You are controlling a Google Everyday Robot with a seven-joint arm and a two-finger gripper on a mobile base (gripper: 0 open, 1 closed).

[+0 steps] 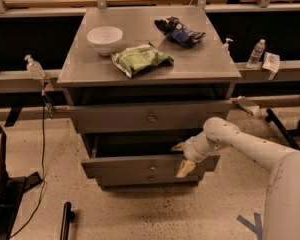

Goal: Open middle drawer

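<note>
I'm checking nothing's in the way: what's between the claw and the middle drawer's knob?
The claw sits at the middle drawer's top edge, right of its knob; the camera view shows only bare grey front between.

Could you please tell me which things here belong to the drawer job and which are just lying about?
Job: middle drawer, pulled out; gripper at its front's right end.
Lying about: white bowl, green bag, dark blue bag, water bottle.
</note>
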